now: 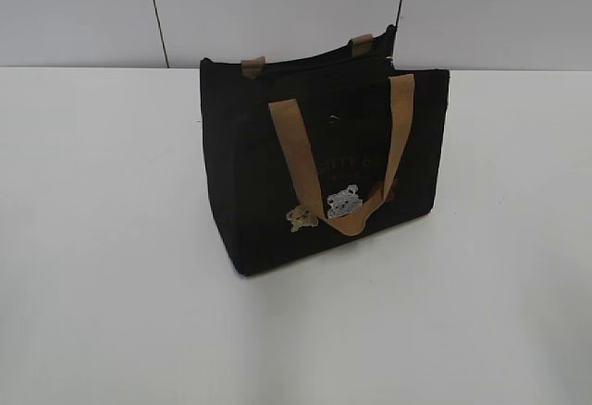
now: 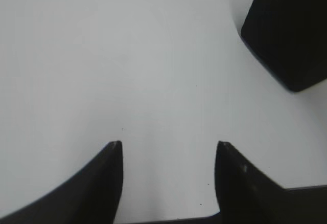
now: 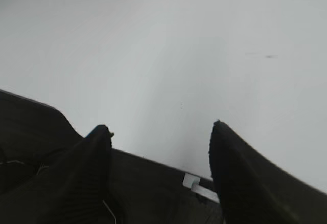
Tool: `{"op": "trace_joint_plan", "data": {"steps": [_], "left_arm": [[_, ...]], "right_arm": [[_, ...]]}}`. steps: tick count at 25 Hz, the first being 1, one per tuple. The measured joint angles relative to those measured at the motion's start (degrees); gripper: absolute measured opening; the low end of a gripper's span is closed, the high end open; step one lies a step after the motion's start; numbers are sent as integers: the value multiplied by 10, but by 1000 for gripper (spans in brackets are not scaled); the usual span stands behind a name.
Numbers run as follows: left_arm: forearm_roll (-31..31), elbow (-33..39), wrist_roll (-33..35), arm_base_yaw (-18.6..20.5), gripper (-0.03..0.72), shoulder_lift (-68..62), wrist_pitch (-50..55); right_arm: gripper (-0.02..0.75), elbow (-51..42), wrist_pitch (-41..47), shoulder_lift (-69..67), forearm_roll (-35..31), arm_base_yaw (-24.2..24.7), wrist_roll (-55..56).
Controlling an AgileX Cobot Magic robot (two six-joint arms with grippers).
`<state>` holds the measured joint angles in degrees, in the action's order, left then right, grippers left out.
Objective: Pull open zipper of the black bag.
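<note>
The black bag [image 1: 324, 160] stands upright on the white table [image 1: 102, 239], with tan handles [image 1: 388, 155] and small bear figures on its front. Its top is too dark to make out the zipper, and no pull tab shows. Neither gripper appears in the exterior view. My left gripper [image 2: 168, 143] is open over bare table, with a corner of the black bag [image 2: 291, 35] up and to its right. My right gripper [image 3: 161, 126] is open, its fingers over the near edge of the table. A small white tab [image 3: 196, 183] lies by the right finger.
A pale panelled wall [image 1: 277, 7] rises behind the table's back edge. White tabletop surrounds the bag on the left, right and front.
</note>
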<state>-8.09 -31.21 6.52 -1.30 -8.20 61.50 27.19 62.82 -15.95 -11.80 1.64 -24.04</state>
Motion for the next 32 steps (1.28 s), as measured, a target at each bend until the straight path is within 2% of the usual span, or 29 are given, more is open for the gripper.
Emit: {"op": "trace_joint_plan", "data": {"steps": [8, 17, 20, 26, 30, 32], "left_arm": [[24, 1, -34, 10, 367, 78, -2], [24, 1, -36, 80, 364, 85, -3], [22, 1, -35, 91, 364, 85, -3], [12, 1, -27, 61, 364, 85, -3], [10, 1, -23, 57, 364, 85, -3], [-7, 1, 1, 57, 364, 85, -3]], "right_arm": [[463, -1, 1, 115, 18, 0, 31], [463, -3, 1, 163, 41, 0, 74], [463, -3, 1, 163, 41, 0, 76], [463, -3, 1, 164, 41, -1, 76], [463, -3, 1, 164, 41, -1, 81], [463, -3, 1, 164, 41, -3, 87]]}}
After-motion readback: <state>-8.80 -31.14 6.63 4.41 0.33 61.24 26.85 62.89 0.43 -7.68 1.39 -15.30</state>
